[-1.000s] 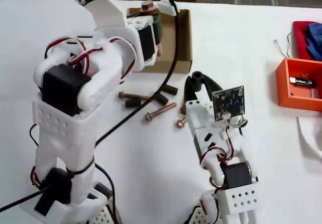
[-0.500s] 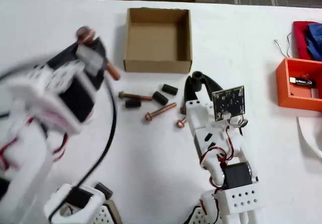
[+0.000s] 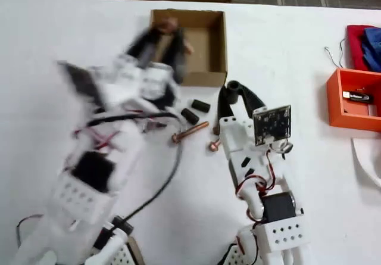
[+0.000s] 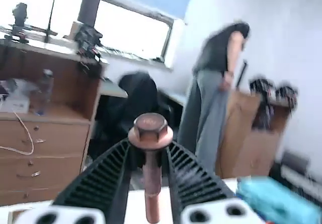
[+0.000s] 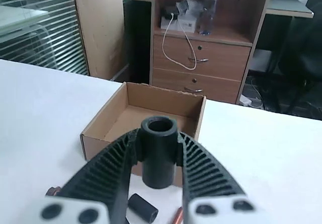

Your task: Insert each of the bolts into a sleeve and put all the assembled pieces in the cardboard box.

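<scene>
My left gripper (image 3: 165, 37) hangs blurred over the near left part of the cardboard box (image 3: 208, 21), shut on a copper bolt (image 3: 171, 24). In the left wrist view the bolt (image 4: 149, 153) stands head up between the black fingers (image 4: 108, 171) of the left gripper (image 4: 148, 148). My right gripper (image 3: 236, 93) sits right of the box's near corner, shut on an upright black sleeve (image 5: 159, 158) that faces the box (image 5: 146, 114). Loose on the table are at least three bolts and three sleeves (image 3: 200, 105) (image 3: 190, 115).
An orange tray (image 3: 351, 113) with a small dark item stands at the right edge, with red and blue cloth (image 3: 364, 41) behind it. The left arm's black cable (image 3: 161, 187) trails over the table in front of the loose parts.
The left arm has swung from the table left of the box up and right to the box, carrying the bolt. The right arm has kept still.
</scene>
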Controlling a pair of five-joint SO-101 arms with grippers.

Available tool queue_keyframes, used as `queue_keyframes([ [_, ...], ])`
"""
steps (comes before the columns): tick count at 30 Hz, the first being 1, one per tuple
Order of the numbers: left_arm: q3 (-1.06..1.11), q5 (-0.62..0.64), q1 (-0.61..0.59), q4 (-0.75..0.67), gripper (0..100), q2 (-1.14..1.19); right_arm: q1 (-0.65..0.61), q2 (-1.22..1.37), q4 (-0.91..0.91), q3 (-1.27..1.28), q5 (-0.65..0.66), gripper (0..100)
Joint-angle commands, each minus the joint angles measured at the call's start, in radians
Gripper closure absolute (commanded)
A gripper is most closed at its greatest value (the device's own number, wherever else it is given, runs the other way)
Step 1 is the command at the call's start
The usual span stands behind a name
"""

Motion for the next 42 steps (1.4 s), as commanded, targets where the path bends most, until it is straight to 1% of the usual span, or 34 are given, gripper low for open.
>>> queue_keyframes([
  [1,-0.068,-0.1,0.103,-0.028,97,0.038,-0.036,-0.018,-0.094,0.037,-0.008,97.6],
  [2,-0.101,-0.1,0.117,-0.014,97,0.046,-0.041,-0.018,-0.099,0.055,-0.008,97.6],
  [6,-0.202,-0.095,0.166,0.209,97,0.078,-0.036,-0.022,-0.101,0.095,-0.006,97.6],
  [8,-0.237,-0.098,0.176,0.269,97,0.091,-0.036,-0.025,-0.102,0.094,-0.006,97.6],
  [12,-0.266,-0.098,0.183,0.278,97,0.126,-0.041,-0.025,-0.102,0.094,-0.005,97.6],
  [16,-0.269,-0.101,0.184,0.279,97,0.172,-0.042,-0.027,-0.104,0.091,0.089,97.6],
  [18,-0.272,-0.101,0.186,0.272,97,0.192,-0.042,-0.027,-0.104,0.083,0.114,97.6],
  [29,-0.263,-0.098,0.178,0.278,97,0.218,-0.035,-0.035,-0.096,0.043,0.11,97.6],
  [32,-0.268,-0.097,0.178,0.27,97,0.218,-0.033,-0.094,-0.091,0.049,0.11,97.6],
  [38,-0.265,-0.095,0.18,0.27,97,0.218,-0.033,-0.232,0.013,0.051,0.11,97.6],
  [42,-0.265,-0.095,0.184,0.27,97,0.215,-0.033,-0.259,0.013,0.078,0.109,97.6],
])
